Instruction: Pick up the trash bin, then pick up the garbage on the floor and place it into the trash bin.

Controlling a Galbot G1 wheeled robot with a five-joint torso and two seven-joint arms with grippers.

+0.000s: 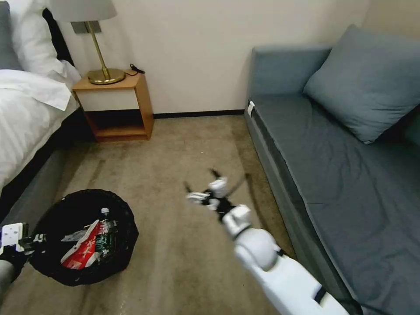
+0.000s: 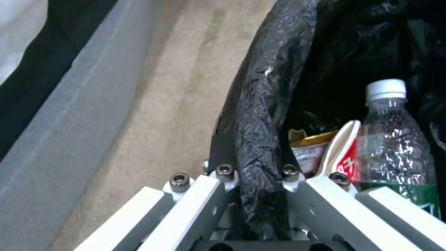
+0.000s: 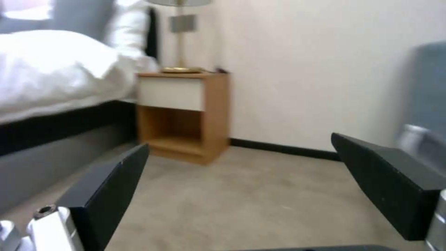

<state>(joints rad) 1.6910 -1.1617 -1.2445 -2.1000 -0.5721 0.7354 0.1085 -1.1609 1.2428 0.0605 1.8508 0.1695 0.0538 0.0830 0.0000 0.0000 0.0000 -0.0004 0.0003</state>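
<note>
White right arm reaches forward, fingers spread.

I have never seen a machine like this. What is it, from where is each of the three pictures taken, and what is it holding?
It is a wheeled robot with two arms, each ending in a gripper. The head view comes from a camera on its head, looking down at a carpeted bedroom floor between a bed and a grey sofa.

The left wrist view comes from a camera on the left arm. The left gripper is shut on the trash bin, pinching its rim, which is covered by a black bag. Inside lie a clear plastic bottle, a red-and-white packet and a yellow wrapper.

The right wrist view looks past the right gripper, which is open, holds nothing and hangs above the carpet, toward a wooden nightstand with a lamp.
</note>
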